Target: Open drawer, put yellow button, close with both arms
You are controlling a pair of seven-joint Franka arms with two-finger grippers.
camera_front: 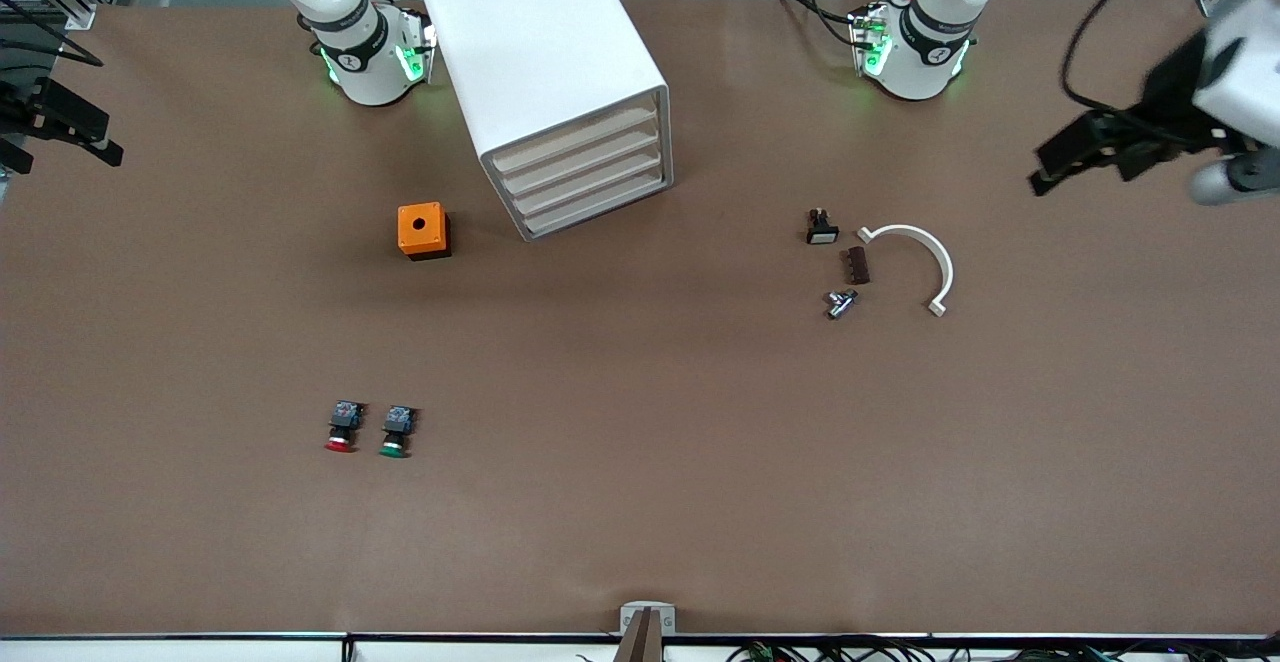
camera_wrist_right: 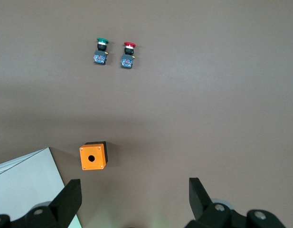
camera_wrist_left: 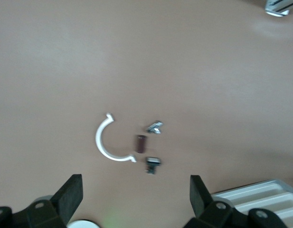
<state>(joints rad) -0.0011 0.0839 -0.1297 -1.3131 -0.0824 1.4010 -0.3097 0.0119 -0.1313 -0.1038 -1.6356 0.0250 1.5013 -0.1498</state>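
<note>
The cabinet (camera_front: 560, 82) stands on the desk (camera_front: 640, 502) between the two arm bases, and all four of its drawers are shut; the top drawer (camera_front: 578, 137) sits flush with the three below it. No yellow button shows in any view.

The left gripper (camera_front: 1060, 164) hangs in the air over the left arm's end of the desk, its fingers (camera_wrist_left: 70, 192) spread wide with nothing between them. The right gripper (camera_front: 75, 137) hangs over the right arm's end, its fingers (camera_wrist_right: 68, 199) also spread wide and empty.

An orange box (camera_front: 423, 230) with a round hole in its top lies near the cabinet, toward the right arm's end. Nearer the camera, a red button (camera_front: 342, 427) and a green button (camera_front: 397, 431) lie side by side, just apart, caps toward the camera.

Toward the left arm's end lie a white curved clip (camera_front: 918, 262), a small black switch (camera_front: 821, 228), a brown block (camera_front: 858, 265) and a small metal part (camera_front: 840, 303), close together
</note>
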